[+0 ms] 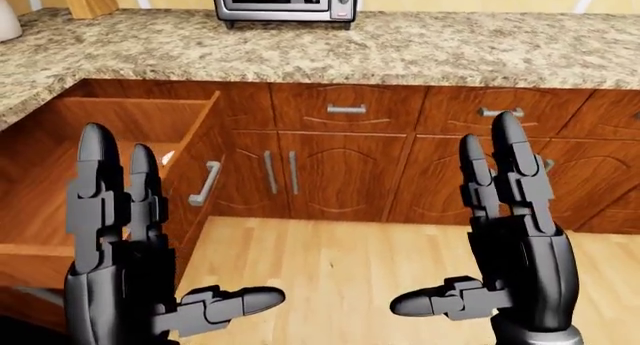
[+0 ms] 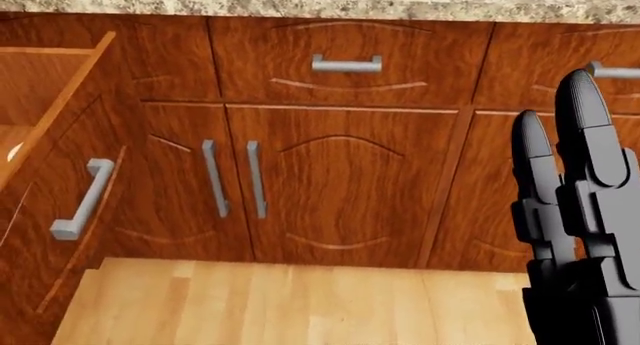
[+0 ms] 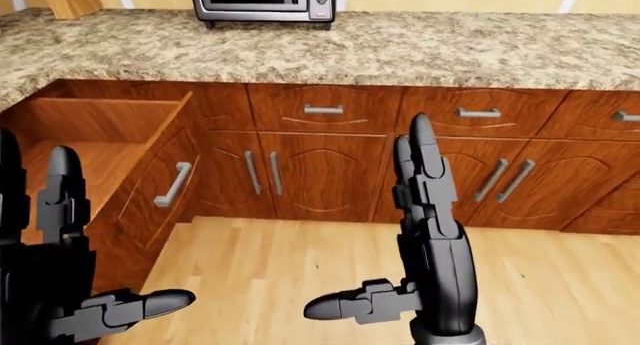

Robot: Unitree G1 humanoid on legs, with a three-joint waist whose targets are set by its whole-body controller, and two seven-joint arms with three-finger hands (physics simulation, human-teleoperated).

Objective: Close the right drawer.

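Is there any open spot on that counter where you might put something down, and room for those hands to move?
The granite counter lies bare right of the microwave. The wood floor between the left hand and right hand is open too. The left side is tight: the open drawer juts out there.

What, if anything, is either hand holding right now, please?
Nothing: the left hand and right hand are both open and empty, clear of the open drawer.
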